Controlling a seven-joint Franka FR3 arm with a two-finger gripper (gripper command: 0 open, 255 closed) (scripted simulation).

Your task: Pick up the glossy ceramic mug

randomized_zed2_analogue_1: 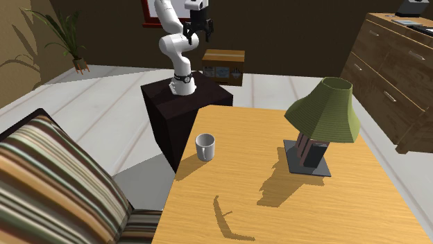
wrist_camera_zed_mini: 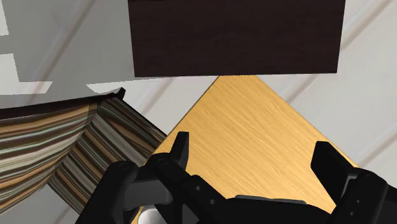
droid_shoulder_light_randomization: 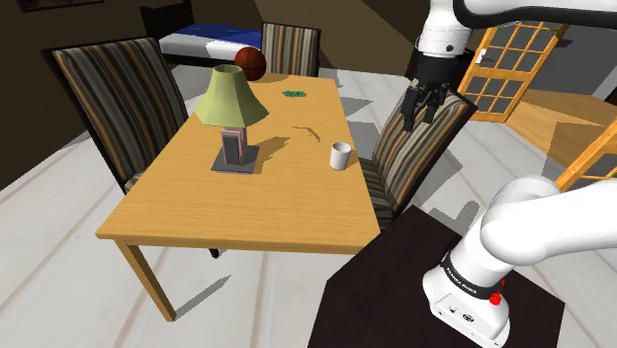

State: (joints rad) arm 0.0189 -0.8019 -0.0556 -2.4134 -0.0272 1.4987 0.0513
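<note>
A small white mug (droid_shoulder_light_randomization: pixel 341 154) stands upright on the wooden table (droid_shoulder_light_randomization: pixel 198 213), near the edge that faces the stand; in the second exterior view the mug (randomized_zed2_analogue_1: pixel 205 147) sits close to the table's near-left corner. My black gripper (droid_shoulder_light_randomization: pixel 419 107) hangs high in the air, above the striped chair and well to the shoulder view's right of the mug. It is also seen far behind the mug, above the stand, as the gripper (randomized_zed2_analogue_1: pixel 197 29). In the wrist view the gripper (wrist_camera_zed_mini: pixel 254 159) is open, its fingers (wrist_camera_zed_mini: pixel 180 153) wide apart with nothing between them, over a table corner (wrist_camera_zed_mini: pixel 254 121).
A green-shaded lamp (droid_shoulder_light_randomization: pixel 230 109) on a dark base stands mid-table, with a reddish ball (droid_shoulder_light_randomization: pixel 250 62) and a small green item (droid_shoulder_light_randomization: pixel 294 94) at the far end. Striped chairs (droid_shoulder_light_randomization: pixel 119 94) surround the table. The dark stand (randomized_zed2_analogue_1: pixel 184 104) adjoins it. A dresser (randomized_zed2_analogue_1: pixel 395 62) stands beyond.
</note>
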